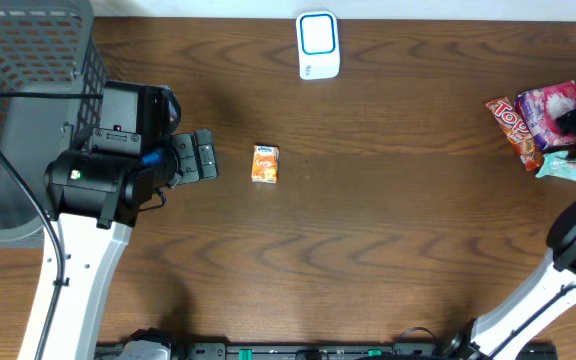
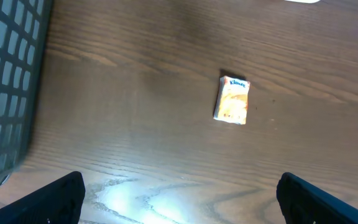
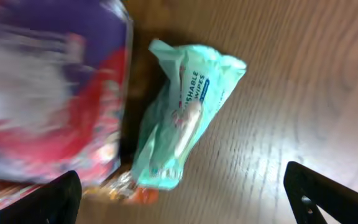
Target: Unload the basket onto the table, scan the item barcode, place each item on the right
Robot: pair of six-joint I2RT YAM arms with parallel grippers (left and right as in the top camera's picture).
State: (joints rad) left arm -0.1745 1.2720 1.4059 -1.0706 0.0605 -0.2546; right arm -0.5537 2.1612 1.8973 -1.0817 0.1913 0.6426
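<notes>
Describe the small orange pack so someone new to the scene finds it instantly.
On the brown wooden table, look near the middle, nearer the robot and left of the white scanner at the far edge. The small orange pack lies flat there. It is alone on bare wood, while the other packets sit heaped at the right edge.

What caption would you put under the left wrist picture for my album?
Open left pincer above the wooden table, a small orange tissue pack ahead, grey basket beside.
</notes>
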